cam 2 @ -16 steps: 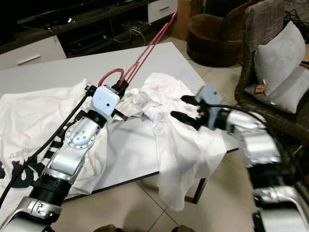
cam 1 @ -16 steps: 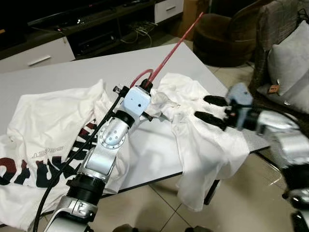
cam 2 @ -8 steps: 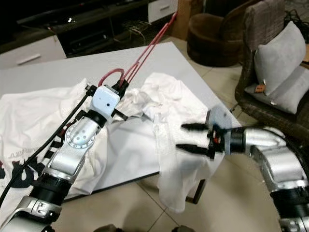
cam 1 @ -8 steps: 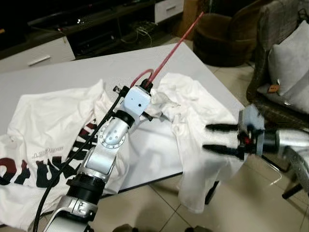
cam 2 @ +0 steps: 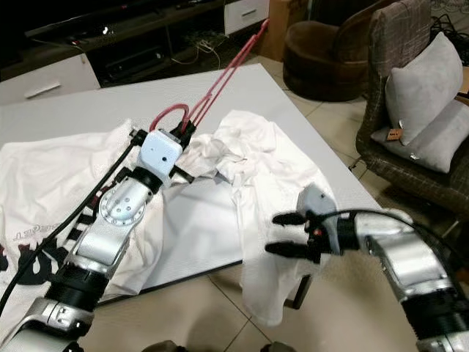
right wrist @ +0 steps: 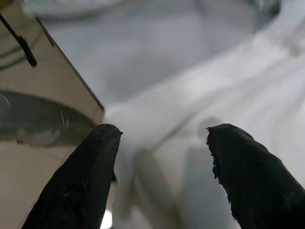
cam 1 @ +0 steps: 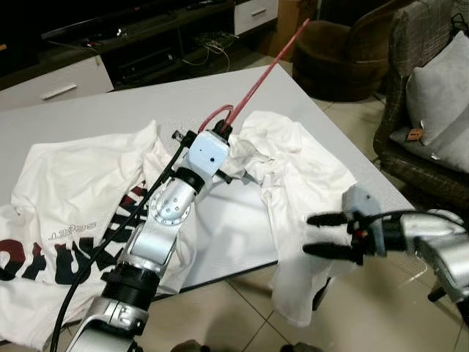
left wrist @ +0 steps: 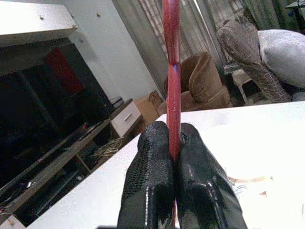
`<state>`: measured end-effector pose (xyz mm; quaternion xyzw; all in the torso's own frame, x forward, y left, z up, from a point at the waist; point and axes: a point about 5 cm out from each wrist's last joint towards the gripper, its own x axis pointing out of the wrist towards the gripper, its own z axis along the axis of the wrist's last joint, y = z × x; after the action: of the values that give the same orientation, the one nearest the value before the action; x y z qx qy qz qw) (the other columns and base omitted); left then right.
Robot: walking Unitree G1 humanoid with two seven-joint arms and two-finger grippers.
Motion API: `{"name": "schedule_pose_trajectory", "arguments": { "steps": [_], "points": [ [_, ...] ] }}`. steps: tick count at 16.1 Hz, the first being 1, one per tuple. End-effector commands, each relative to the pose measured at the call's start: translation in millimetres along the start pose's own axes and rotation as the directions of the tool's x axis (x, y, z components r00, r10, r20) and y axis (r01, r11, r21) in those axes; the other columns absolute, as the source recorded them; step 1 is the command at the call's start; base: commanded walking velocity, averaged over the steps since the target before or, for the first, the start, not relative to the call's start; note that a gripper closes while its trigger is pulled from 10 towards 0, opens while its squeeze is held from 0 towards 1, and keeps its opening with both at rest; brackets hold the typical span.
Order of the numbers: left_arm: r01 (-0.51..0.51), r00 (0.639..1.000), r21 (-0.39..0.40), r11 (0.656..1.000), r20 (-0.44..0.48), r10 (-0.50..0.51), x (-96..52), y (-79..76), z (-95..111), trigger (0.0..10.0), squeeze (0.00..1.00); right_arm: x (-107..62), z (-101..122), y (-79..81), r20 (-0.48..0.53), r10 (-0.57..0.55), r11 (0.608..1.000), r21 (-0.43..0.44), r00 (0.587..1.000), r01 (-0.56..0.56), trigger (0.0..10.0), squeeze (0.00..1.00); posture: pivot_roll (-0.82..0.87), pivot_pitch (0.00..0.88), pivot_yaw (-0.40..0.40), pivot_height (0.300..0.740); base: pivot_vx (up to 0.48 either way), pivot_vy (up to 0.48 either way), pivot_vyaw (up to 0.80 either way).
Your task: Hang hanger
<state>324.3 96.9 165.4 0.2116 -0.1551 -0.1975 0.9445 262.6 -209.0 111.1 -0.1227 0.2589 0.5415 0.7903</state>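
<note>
A red hanger (cam 1: 253, 84) slants up over the grey table (cam 1: 110, 117), its hook (cam 1: 215, 114) near my left wrist. My left gripper (left wrist: 172, 143) is shut on the hanger's red bar (left wrist: 171, 57). A plain white shirt (cam 1: 293, 172) lies crumpled at the table's right front corner, and part of it droops over the edge. My right gripper (cam 1: 316, 235) is open, fingers pointing left at the hanging cloth just below the table edge. In the right wrist view both fingertips (right wrist: 78, 181) frame the white fabric (right wrist: 190, 119) with nothing between them.
A second white shirt (cam 1: 66, 213) with dark red print covers the table's left side. A wicker armchair with grey cushions (cam 1: 440, 95) stands at the right, a brown armchair (cam 1: 344, 55) behind the table, a low TV cabinet (cam 1: 110, 51) along the back. Tiled floor (cam 1: 381, 315) lies below.
My right gripper has come down from the shirt on the tabletop and back toward me, to the cloth hanging over the edge. The left arm and the hanger have not moved.
</note>
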Motion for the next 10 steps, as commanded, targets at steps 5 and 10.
{"name": "schedule_pose_trajectory", "arguments": {
  "steps": [5, 10],
  "points": [
    [0.001, 1.0, 0.016, 1.0, 0.002, -0.001, 0.5, 1.5, 1, 10.0, 0.0, 24.5, 11, -33.9, -0.056, -0.257, 0.966, -0.01, 0.965, 0.257, 10.0, 0.0, -0.06, 0.0, 0.071, 0.736, 0.0, 0.0, 0.0],
    [-0.014, 1.0, 0.019, 1.0, -0.004, 0.014, -2.4, 4.8, 0, 10.0, 0.0, 22.7, 8, -54.5, -0.112, -0.428, 0.904, -0.082, 0.897, 0.421, 10.0, 0.0, -0.05, 0.0, 0.063, 0.736, 0.0, 0.0, 0.0]
  ]
}}
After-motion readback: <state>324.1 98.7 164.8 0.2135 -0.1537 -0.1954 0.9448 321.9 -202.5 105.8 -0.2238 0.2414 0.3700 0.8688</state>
